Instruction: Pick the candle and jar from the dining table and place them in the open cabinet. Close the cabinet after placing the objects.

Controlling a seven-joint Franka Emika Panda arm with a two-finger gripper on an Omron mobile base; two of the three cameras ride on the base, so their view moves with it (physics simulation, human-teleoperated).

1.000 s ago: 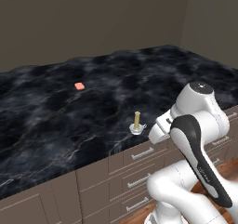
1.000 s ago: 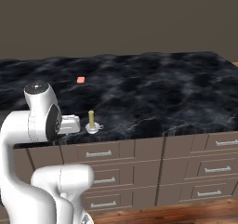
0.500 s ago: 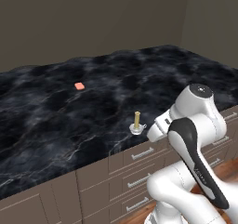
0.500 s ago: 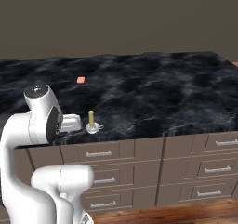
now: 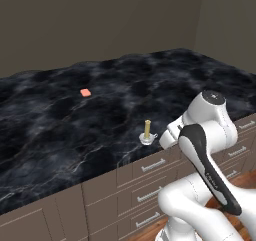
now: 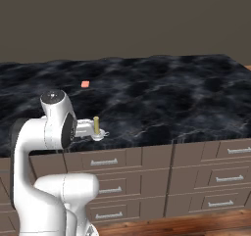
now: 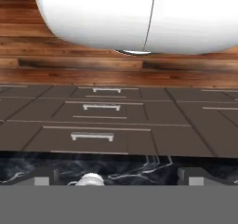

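A: Where's the candle?
B: Candle (image 5: pixel 147 132) upright in its holder at the front edge of the worktop (image 5: pixel 60 120), above the drawers (image 7: pixel 111 135).
A: Claw?
B: My claw (image 7: pixel 114 180) is spread wide, holding nothing, just beside the candle. Small orange piece (image 5: pixel 85 92) lies well behind.
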